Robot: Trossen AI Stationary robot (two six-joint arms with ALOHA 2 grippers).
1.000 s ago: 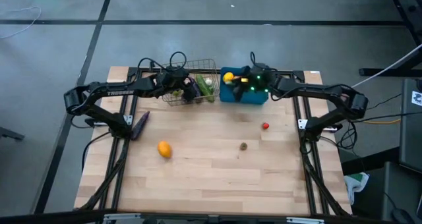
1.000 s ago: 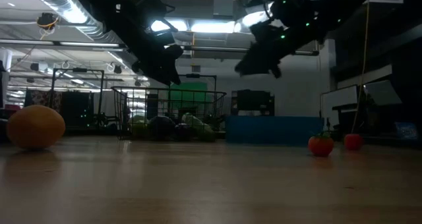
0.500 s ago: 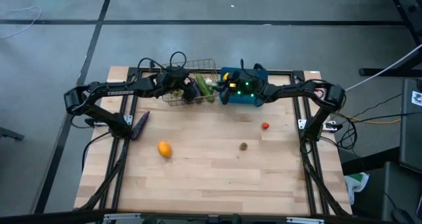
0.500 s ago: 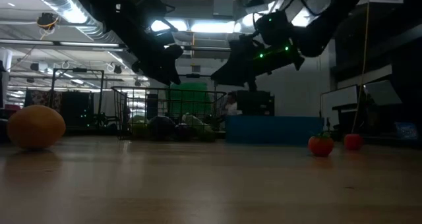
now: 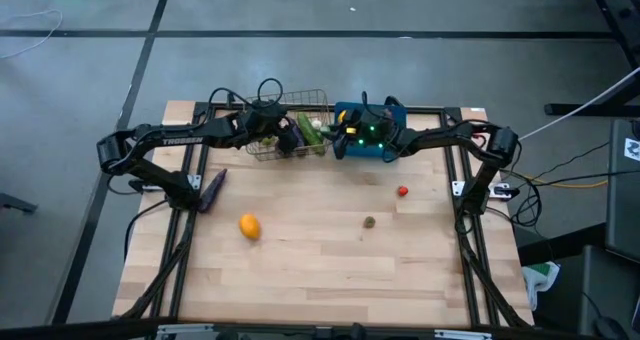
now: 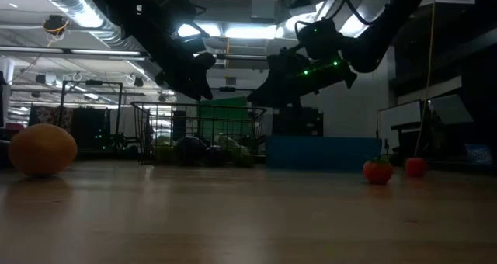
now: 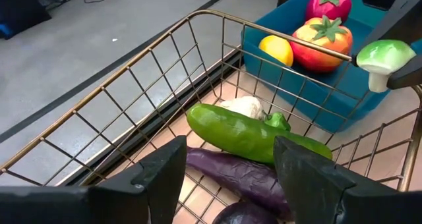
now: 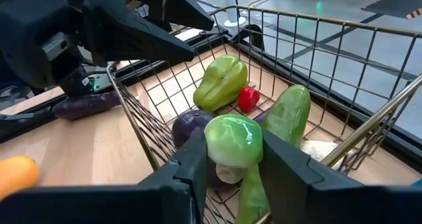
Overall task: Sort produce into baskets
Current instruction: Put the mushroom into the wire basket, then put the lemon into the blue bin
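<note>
Green and white, the toy vegetable (image 8: 233,145) sits pinched between the fingers of your right gripper (image 8: 231,159), held just above the rim of the wire-mesh basket (image 5: 290,138) where it meets the blue bin (image 5: 366,142). You can see the same piece from the left wrist view (image 7: 383,61), hanging beside the bin's wall.

Your left gripper (image 7: 227,168) hovers over the wire basket with its fingers spread apart and nothing between them. Below it lie a green cucumber (image 7: 250,135), a purple eggplant (image 7: 237,174) and white garlic (image 7: 242,107); the right wrist view adds a green pepper (image 8: 221,82) and a small red piece (image 8: 248,99) there. The blue bin holds a lemon (image 7: 277,50) and two tomatoes (image 7: 321,43).

Out on the wooden table (image 5: 330,270) you have an orange (image 5: 249,226), a purple eggplant (image 5: 212,190) by the left arm's base, a red tomato (image 5: 403,191) and a small brownish item (image 5: 369,221), all well apart.
</note>
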